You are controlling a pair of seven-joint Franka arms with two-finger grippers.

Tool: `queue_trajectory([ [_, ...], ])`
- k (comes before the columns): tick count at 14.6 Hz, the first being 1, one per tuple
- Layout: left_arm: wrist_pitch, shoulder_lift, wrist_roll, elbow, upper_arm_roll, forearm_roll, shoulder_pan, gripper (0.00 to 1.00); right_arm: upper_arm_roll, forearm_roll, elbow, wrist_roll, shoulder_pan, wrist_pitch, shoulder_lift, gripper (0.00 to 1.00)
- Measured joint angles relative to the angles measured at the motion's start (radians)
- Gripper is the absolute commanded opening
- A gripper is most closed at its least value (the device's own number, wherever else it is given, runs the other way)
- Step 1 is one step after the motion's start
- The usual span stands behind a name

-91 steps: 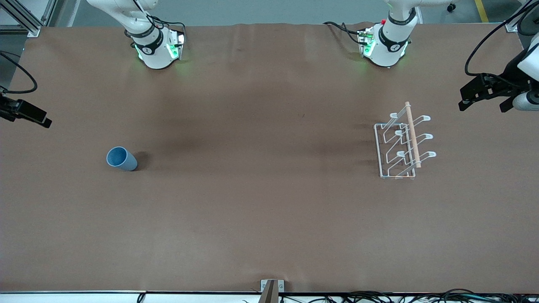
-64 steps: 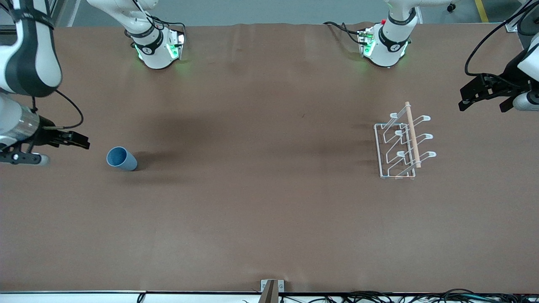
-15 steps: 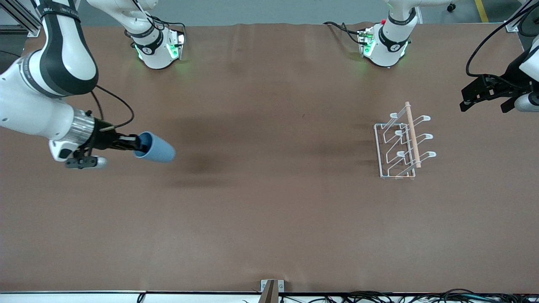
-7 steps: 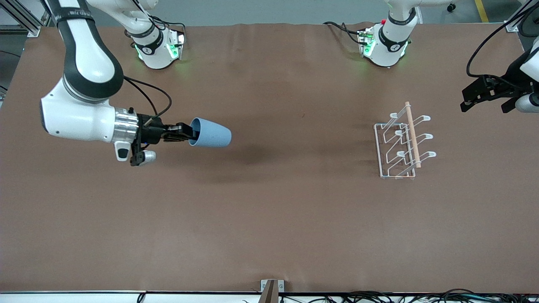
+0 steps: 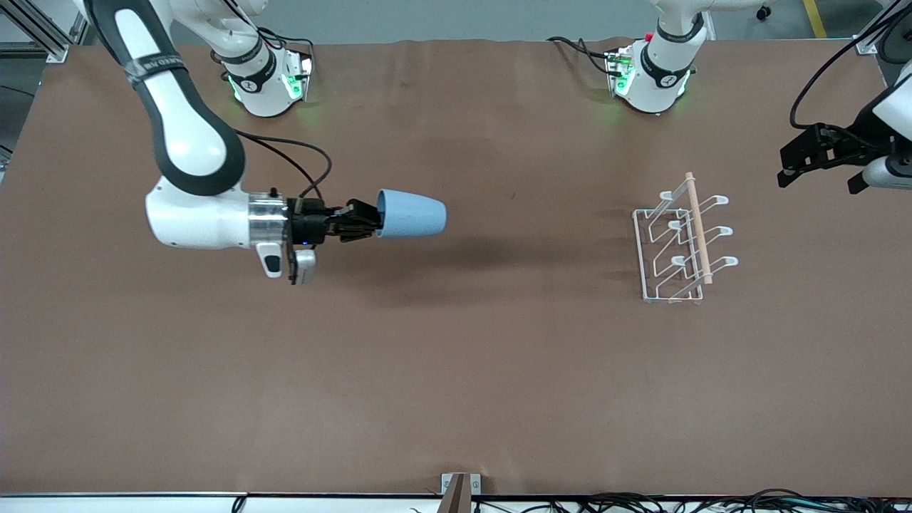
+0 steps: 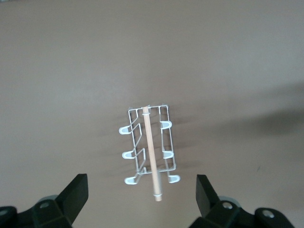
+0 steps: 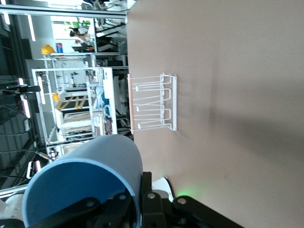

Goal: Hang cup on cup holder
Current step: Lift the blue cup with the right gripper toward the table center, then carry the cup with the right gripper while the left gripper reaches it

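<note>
Right tool (image 5: 367,219) pinching one cup (image 5: 411,213) midair, left tool (image 6: 142,199) spread, one cup holder (image 5: 677,242).

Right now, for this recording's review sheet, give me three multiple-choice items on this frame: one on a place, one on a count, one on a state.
1. Where is the cup?
A. standing on the table
B. held in the air over the table's middle
C. hung on a prong

2. How many looped prongs does the cup holder have?
A. four
B. six
C. eight

3. How does the left tool stand?
A. open, holding nothing, above the cup holder
B. shut on the cup
C. shut on the wooden dowel

Answers:
1 B: the right tool grips the cup's rim, and the cup's shadow lies apart from it on the table.
2 B: the left wrist view shows three loops on each side of the dowel.
3 A: its two fingers stand wide apart with only the rack below them.
</note>
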Motion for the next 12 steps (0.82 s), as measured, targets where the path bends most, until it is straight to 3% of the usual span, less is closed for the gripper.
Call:
queue_trajectory([
  [3,0.001,0.002,0.179,0.000,-0.024,-0.005,-0.013,1.00,0.064,0.131,-0.002,-0.112,0.010,0.069,0.063,0.00],
  [6,0.043,0.030,0.398,-0.001,-0.081,-0.006,-0.028,1.00,0.091,0.231,-0.002,-0.176,0.026,0.089,0.106,0.00],
  [9,0.079,0.065,0.601,-0.001,-0.119,-0.066,-0.031,1.00,0.099,0.261,-0.002,-0.185,0.033,0.090,0.111,0.00],
  [12,0.097,0.090,0.683,-0.001,-0.189,-0.094,-0.034,1.00,0.104,0.287,-0.002,-0.194,0.035,0.090,0.117,0.00],
])
